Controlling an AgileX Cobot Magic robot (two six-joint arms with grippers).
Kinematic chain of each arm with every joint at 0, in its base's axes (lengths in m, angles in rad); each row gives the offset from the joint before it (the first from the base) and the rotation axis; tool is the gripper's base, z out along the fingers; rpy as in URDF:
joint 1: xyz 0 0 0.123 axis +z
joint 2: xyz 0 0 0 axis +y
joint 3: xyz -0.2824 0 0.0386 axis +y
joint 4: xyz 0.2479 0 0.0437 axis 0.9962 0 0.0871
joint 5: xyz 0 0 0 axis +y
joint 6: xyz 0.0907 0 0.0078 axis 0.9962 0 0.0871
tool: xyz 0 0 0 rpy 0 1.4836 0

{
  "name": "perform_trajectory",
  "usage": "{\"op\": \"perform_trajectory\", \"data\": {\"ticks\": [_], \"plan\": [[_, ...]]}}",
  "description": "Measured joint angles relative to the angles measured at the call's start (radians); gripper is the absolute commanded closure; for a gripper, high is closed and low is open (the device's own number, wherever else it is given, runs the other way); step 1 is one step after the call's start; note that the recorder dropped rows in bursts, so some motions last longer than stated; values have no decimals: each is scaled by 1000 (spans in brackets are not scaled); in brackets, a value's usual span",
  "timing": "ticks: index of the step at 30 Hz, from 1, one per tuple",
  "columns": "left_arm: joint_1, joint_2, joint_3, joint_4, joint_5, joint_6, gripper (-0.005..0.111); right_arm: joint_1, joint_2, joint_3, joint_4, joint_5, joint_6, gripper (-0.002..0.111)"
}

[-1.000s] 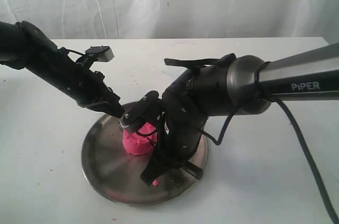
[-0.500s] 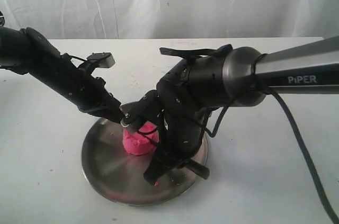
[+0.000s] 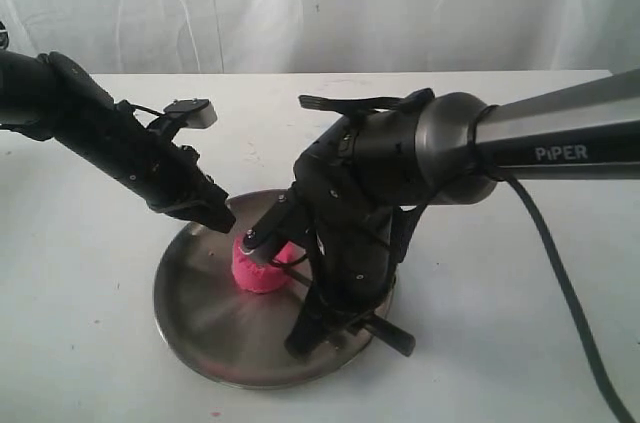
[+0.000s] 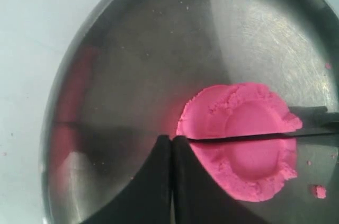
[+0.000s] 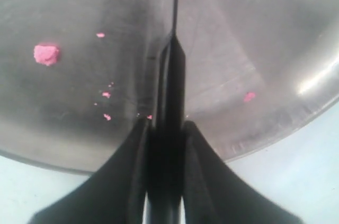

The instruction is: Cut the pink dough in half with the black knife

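**Blade across the dough: press it straight through**

The right end effector (image 5: 165,128) pinches the handle of the knife (image 5: 174,60), and the blade runs out ahead of its tips over the plate (image 4: 132,75). Seen from the left wrist, the blade lies across the middle of the dough (image 4: 241,163) as a thin dark line from edge to edge. How deep it sits cannot be told, so the cut looks begun, not finished. The left end effector (image 4: 171,142) has its fingers pressed together on nothing. The dough lies just ahead of its tips, near enough that contact cannot be ruled in or out.

To do this step well:
- Hold the blade upright and push straight down until it meets the steel.
- Stay on the present line, which splits the round fairly evenly.
- Pinch the handle firmly, since soft dough can twist a slim blade.
- Let the left tips brace the dough's side without denting it or shoving the plate across the desk (image 3: 90,343).

Count:
- one dough
- one knife
- one plate
- two end effectors
- crumbs (image 5: 46,54): one larger bit and at least five specks beside the right end effector
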Motion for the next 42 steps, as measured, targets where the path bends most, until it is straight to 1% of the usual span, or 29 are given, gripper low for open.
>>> {"op": "perform_trajectory", "data": {"ticks": [15,27,42], "plan": [[0,0,0,0,0,0,107,0,29,-5,-4,-11,-16,102],[0,0,0,0,0,-4,107,0,41,-83,-49,54,-42,102],[0,0,0,-2,0,-4,107,0,128,-185,-51,96,-88,102]]}}
